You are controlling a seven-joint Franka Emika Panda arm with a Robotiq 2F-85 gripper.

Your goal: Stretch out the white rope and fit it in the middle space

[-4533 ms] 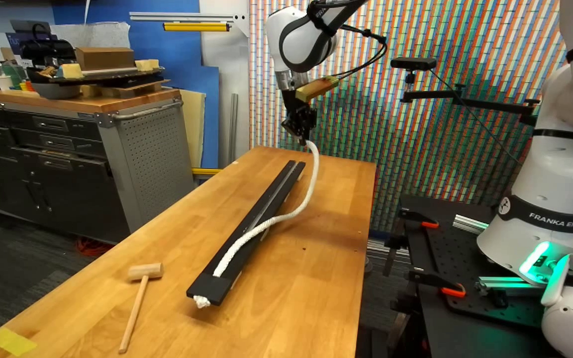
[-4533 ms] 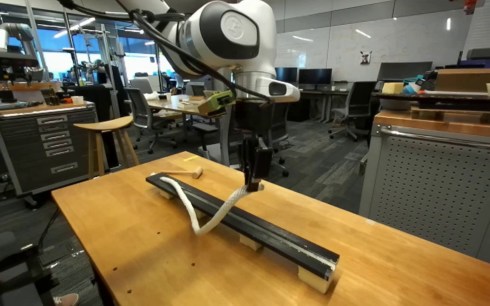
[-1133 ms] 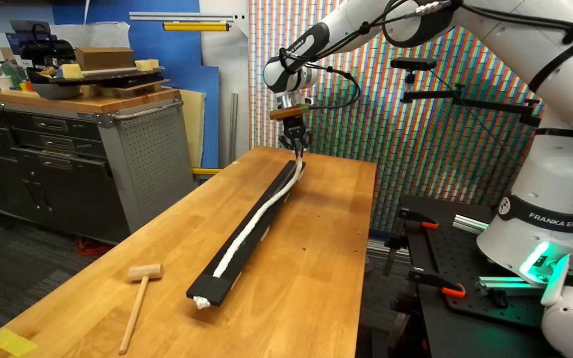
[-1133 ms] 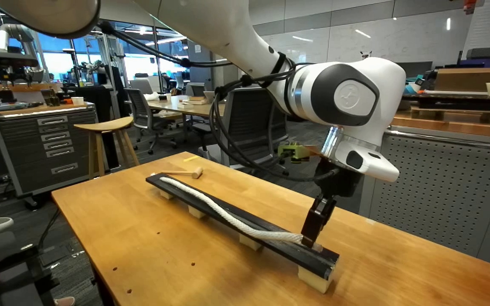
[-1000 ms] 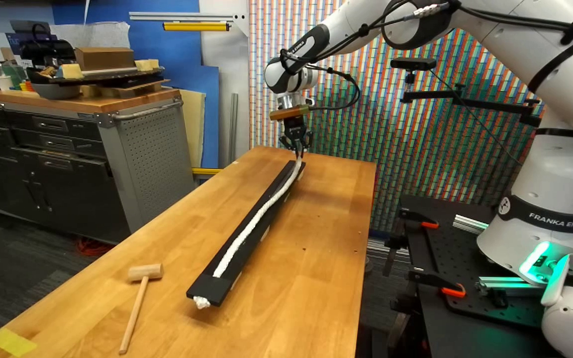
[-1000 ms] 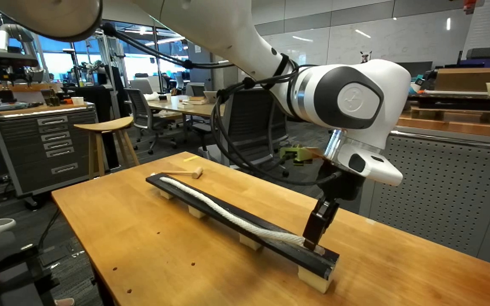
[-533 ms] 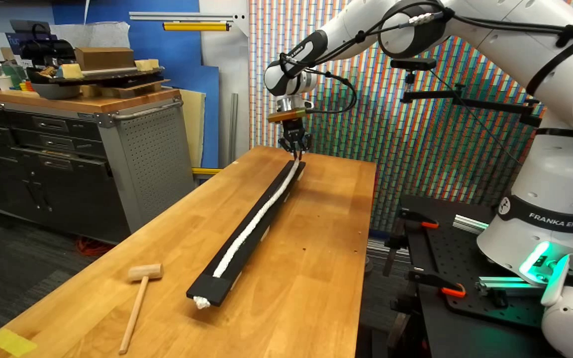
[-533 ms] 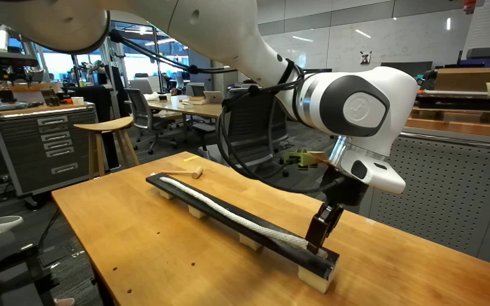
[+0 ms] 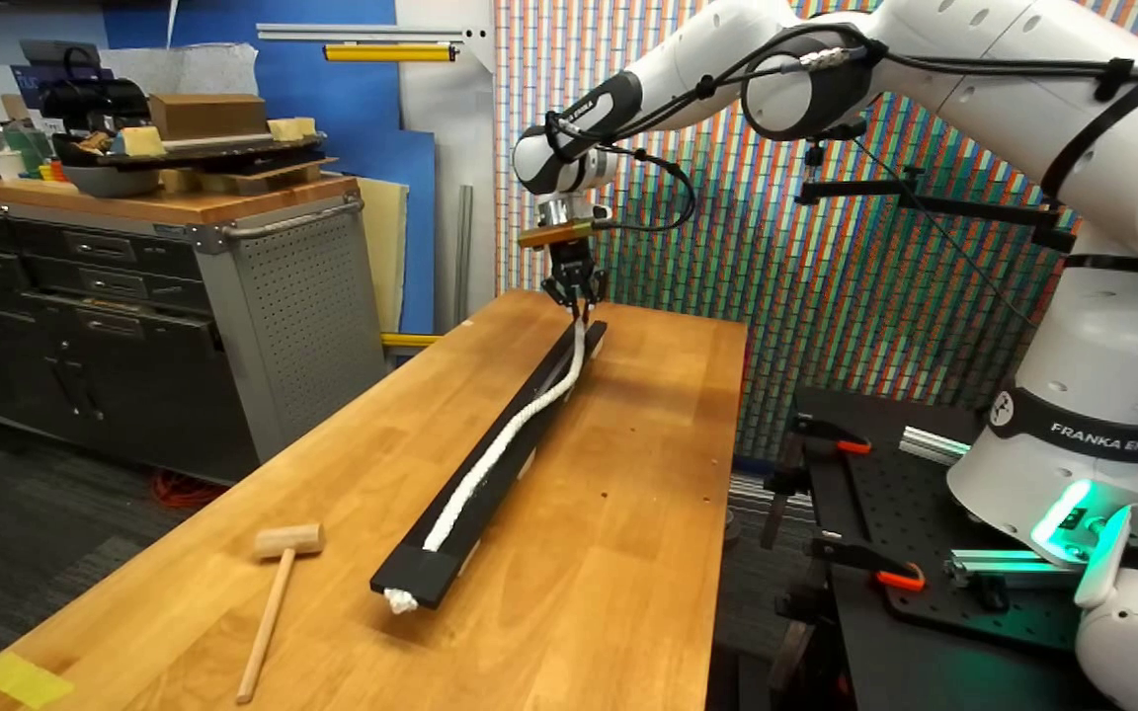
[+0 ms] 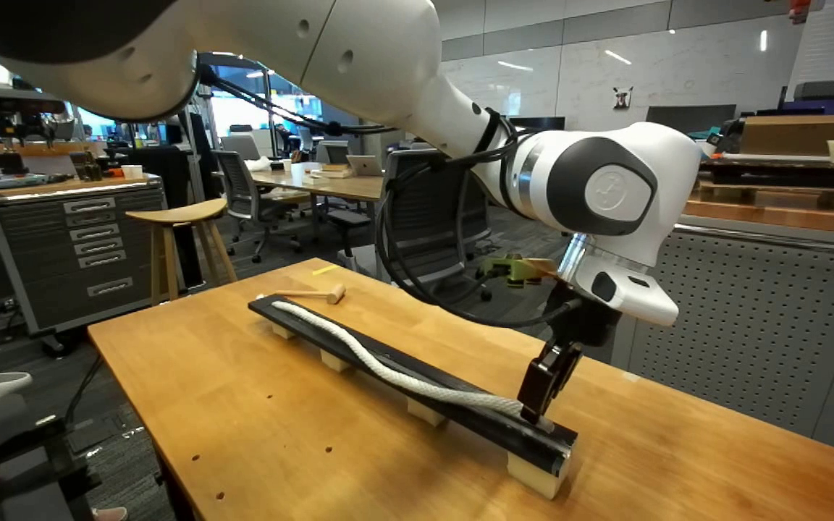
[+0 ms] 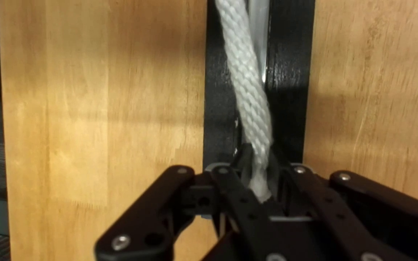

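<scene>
The white rope point(image 9: 472, 482) lies along the black bars point(image 9: 418, 571), its near end tucked in by the mallet end. In an exterior view the rope point(image 10: 428, 388) bows sideways over one bar in its middle stretch. My gripper point(image 9: 579, 314) is at the bars' far end, tilted, just above them; it also shows in an exterior view point(image 10: 535, 414). In the wrist view the fingers point(image 11: 259, 159) are shut on the rope point(image 11: 247, 83) near its loose end. The middle space point(image 11: 259, 36) shows as a shiny groove beside the slanting rope, uncovered there. The fingers hide part of the groove.
A wooden mallet point(image 9: 278, 592) lies on the wooden table point(image 9: 609, 592) by the bars' near end. Wooden blocks point(image 10: 533, 474) hold the bars above the tabletop. Yellow tape point(image 9: 24, 677) marks a table corner. A drawer cabinet point(image 9: 283, 296) stands beyond the table.
The gripper carried the rope end along the bars to their far end. In the last half second it moved slightly back, and the nearly straight rope now bows sideways.
</scene>
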